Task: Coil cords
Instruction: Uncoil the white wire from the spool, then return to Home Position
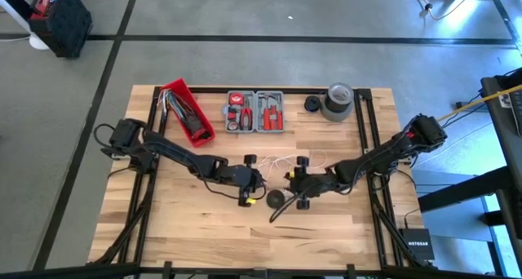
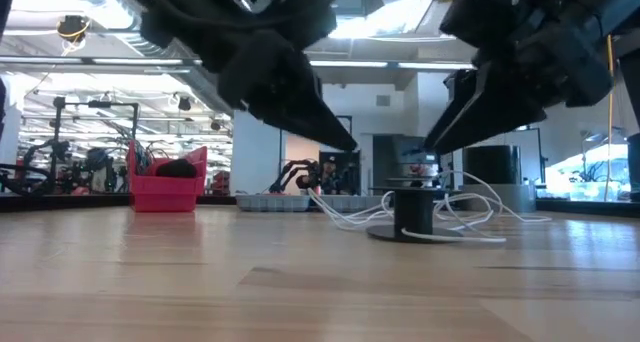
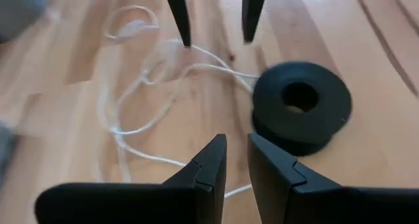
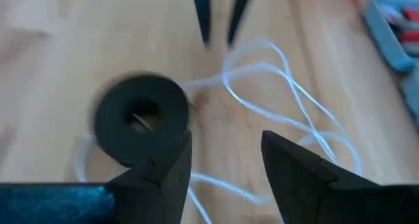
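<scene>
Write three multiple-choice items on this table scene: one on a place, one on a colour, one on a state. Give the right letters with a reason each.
1. Where does the black spool stand?
A. in the red bin
B. on the table between the two tools
C. on the grey tape roll

2. What colour is the loose cord lying by the spool?
A. white
B. yellow
C. green

3. How is the right tool?
A. shut on the spool
B. shut on the cord
C. open, holding nothing

Key: 1 B, the high view shows it on the wood between the left tool and the right one. 2 A, it shows white in both wrist views. 3 C, its fingers stand wide apart with bare table between them.
</scene>
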`<state>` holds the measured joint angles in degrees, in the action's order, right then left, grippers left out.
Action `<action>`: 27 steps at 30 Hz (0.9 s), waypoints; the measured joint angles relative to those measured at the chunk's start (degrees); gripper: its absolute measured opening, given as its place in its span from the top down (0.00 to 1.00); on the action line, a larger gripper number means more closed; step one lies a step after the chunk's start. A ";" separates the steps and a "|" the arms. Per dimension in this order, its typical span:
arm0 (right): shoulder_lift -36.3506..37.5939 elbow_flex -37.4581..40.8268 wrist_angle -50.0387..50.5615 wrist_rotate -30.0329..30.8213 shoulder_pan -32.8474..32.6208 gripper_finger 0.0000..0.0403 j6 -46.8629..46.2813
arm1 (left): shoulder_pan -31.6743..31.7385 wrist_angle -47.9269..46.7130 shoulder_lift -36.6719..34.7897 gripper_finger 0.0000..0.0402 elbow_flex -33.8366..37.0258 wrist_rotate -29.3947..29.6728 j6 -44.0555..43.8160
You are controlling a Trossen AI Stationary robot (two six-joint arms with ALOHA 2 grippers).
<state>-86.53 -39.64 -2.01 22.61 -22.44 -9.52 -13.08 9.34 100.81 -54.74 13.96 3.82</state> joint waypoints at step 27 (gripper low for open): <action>9.92 -4.84 11.88 5.28 0.78 0.53 9.31 | 1.88 -6.17 -13.13 0.86 -1.90 -0.09 8.70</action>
<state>-76.61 -44.48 9.87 27.89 -21.66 -0.21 -11.21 3.18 87.68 -56.64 13.87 12.52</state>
